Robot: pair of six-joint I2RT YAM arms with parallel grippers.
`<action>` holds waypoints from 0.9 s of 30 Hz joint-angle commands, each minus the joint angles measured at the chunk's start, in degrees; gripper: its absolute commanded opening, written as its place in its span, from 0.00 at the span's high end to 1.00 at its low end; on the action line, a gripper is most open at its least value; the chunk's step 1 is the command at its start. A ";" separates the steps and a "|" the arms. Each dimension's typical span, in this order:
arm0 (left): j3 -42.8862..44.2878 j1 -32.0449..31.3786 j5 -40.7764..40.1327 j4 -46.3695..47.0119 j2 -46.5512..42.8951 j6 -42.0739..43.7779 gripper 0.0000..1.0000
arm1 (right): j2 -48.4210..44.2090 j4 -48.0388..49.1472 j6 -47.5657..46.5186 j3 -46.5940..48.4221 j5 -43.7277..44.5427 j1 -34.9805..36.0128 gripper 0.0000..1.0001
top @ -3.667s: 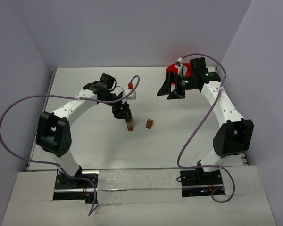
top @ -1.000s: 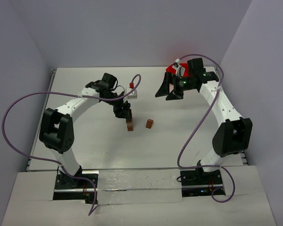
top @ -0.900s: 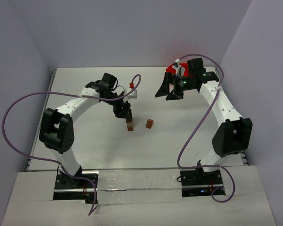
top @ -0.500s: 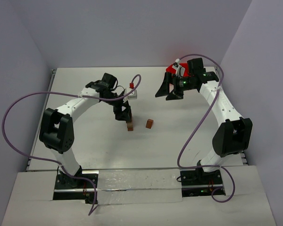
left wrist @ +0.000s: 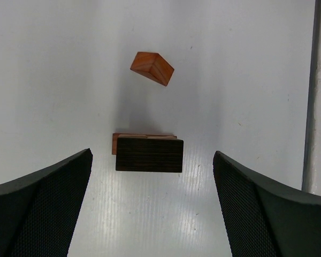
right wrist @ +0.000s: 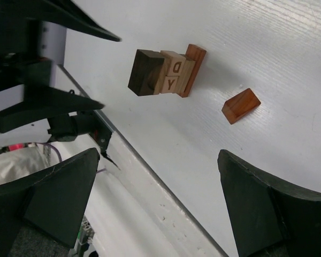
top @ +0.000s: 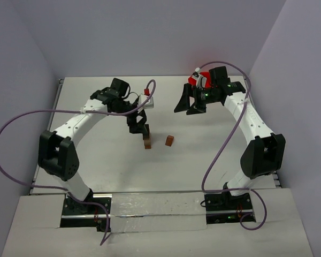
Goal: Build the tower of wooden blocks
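The tower (top: 147, 142) is a short stack of wood blocks near the table's middle. From above its dark top block (left wrist: 149, 154) hides most of the paler ones, and in the right wrist view the tower (right wrist: 166, 69) shows lettered blocks on a reddish base. A loose reddish block (top: 170, 140) lies just right of it, also seen as the block (left wrist: 152, 68) and the block (right wrist: 241, 105). My left gripper (top: 138, 126) hovers open just behind the tower, nothing between its fingers (left wrist: 37, 209). My right gripper (top: 189, 105) hangs open and empty, far back right.
A red bin (top: 193, 80) stands at the back, behind the right wrist. A small white box (top: 149, 103) with a red part is mounted on the left gripper. Purple cables loop from both arms. A metal table edge (right wrist: 166, 187) crosses the right wrist view.
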 commanded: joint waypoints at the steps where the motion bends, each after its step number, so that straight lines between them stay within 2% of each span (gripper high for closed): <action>1: 1.34 0.40 0.31 3.14 -9.54 -3.49 0.01 | -2.63 -0.57 -3.79 1.22 3.87 2.29 0.00; 5: -2.56 0.94 -1.94 9.02 -15.82 -11.09 0.01 | -4.33 -0.85 -3.55 0.30 10.39 4.89 0.00; 7: -7.39 1.59 -4.82 15.60 -20.06 -16.93 0.01 | -5.46 -0.09 -1.79 -1.23 17.87 6.90 0.00; 10: -11.62 2.25 -13.80 23.83 -23.66 -27.18 0.01 | -6.92 1.99 1.88 -4.94 27.46 9.89 0.00; 13: -13.47 2.95 -22.68 26.36 -25.82 -34.60 0.01 | -7.48 4.45 8.91 -9.50 34.19 13.65 0.00; 16: -14.95 5.19 -22.94 27.20 -27.34 -37.13 0.01 | -6.08 5.15 13.42 -10.93 43.53 16.67 0.00; 19: -16.08 7.85 -17.76 27.22 -28.63 -37.99 0.01 | -3.93 6.01 18.00 -12.53 45.16 17.05 0.02; 22: -17.43 9.10 -18.03 28.33 -29.68 -38.85 0.01 | 0.24 5.88 21.92 -12.47 45.46 17.05 0.07; 27: -18.86 10.33 -20.56 28.64 -30.78 -39.11 0.01 | 6.82 3.71 23.27 -7.57 45.42 18.42 0.12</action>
